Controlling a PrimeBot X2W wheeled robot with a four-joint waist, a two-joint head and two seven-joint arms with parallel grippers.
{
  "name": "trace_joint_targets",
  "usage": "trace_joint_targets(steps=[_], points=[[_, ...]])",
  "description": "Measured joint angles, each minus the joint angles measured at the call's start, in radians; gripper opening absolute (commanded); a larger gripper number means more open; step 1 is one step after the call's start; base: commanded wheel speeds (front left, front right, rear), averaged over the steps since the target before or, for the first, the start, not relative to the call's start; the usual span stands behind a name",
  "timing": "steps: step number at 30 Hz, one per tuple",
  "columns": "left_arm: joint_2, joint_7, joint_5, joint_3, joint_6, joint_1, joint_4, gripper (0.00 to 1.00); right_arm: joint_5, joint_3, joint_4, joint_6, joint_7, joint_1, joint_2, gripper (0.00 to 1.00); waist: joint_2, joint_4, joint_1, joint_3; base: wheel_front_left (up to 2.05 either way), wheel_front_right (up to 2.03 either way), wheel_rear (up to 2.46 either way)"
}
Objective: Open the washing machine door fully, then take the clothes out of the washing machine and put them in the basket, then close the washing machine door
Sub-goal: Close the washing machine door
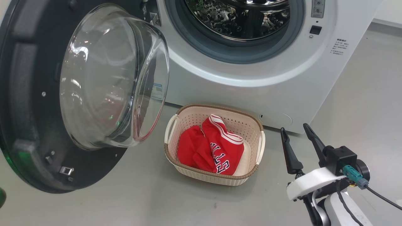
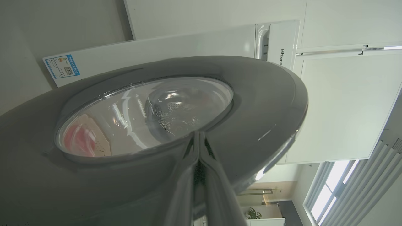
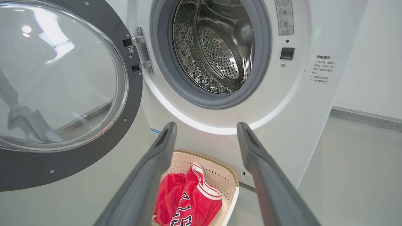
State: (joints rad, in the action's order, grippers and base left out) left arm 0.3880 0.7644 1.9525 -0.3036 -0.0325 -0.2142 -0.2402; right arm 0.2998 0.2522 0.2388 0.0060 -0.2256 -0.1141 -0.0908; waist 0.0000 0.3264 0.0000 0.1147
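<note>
The washing machine door (image 1: pixel 28 94) stands swung wide to the left, its glass bowl bulging toward the basket. The washing machine (image 1: pixel 251 94) shows a bare steel drum (image 3: pixel 216 47). On the floor in front, the cream basket (image 1: pixel 220 180) holds the red clothes (image 1: pixel 207 147), lettering up. My right gripper (image 1: pixel 295 130) hovers open to the basket's right with nothing between its fingers; in its wrist view the right gripper (image 3: pixel 206 125) points at the machine front above the basket (image 3: pixel 216 163). My left gripper (image 2: pixel 198 135) is shut, tips at the door's glossy outer ring (image 2: pixel 267 103); whether they touch it I cannot tell.
Grey floor (image 1: pixel 361 94) stretches to the right of the machine and in front of the basket. The door's latch side (image 1: pixel 66 171) is swung out toward me at the left. A cable (image 1: pixel 380 196) trails from my right wrist. White panels and a window (image 2: pixel 329 188) lie behind the door.
</note>
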Motion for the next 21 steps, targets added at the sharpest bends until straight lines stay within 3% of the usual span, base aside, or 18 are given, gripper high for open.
trace_joint_targets(steps=[21], points=[[-0.028, 0.168, 0.044, 0.062, -0.042, 0.096, 0.164, 0.0, 0.002, 0.01, -0.001, -0.001, -0.001, 0.0, 0.007, 1.0, 0.0, -0.07, 0.0, -0.004, 0.0, 0.0, 0.0]])
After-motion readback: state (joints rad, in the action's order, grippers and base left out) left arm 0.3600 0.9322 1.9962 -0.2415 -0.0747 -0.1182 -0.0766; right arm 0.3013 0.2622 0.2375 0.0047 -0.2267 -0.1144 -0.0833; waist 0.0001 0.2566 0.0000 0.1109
